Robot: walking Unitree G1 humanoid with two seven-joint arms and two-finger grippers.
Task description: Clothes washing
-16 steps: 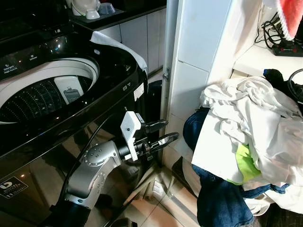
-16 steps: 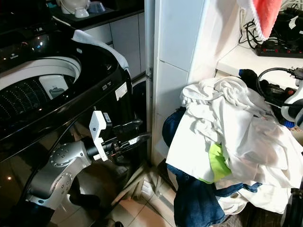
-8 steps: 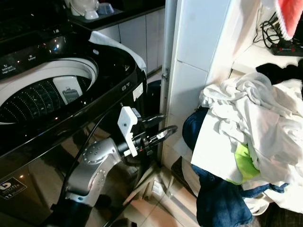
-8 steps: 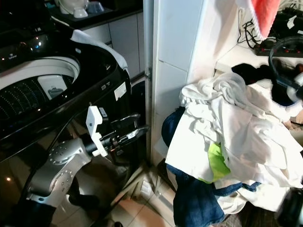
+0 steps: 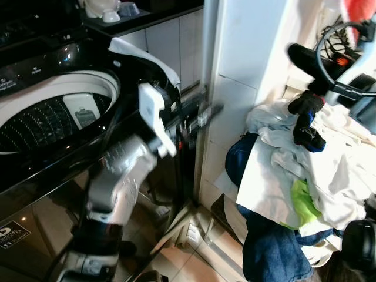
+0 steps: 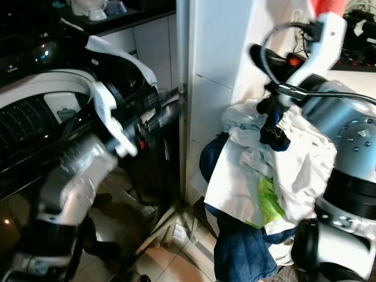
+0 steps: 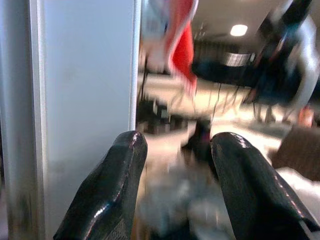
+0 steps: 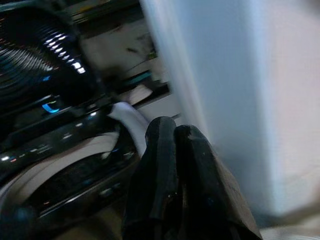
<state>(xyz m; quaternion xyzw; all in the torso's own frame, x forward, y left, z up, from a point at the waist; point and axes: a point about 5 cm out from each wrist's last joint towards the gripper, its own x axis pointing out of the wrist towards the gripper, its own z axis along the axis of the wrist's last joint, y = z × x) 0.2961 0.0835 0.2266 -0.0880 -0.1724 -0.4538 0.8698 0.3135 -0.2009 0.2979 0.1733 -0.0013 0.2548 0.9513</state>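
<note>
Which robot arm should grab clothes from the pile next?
Probably the right. Its gripper hangs just above the white clothes, fingers shut and empty. The left gripper, open, is raised beside the washer, farther from the pile.

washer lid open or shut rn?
Open. The washing machine shows its white rim and the dark perforated drum from above, with nothing covering the opening. No clothes are visible inside the part of the drum in view.

A home laundry corner — black top-loading washing machine (image 5: 56, 111), heaped clothes pile (image 5: 311, 170), tiled floor (image 5: 194, 247).
</note>
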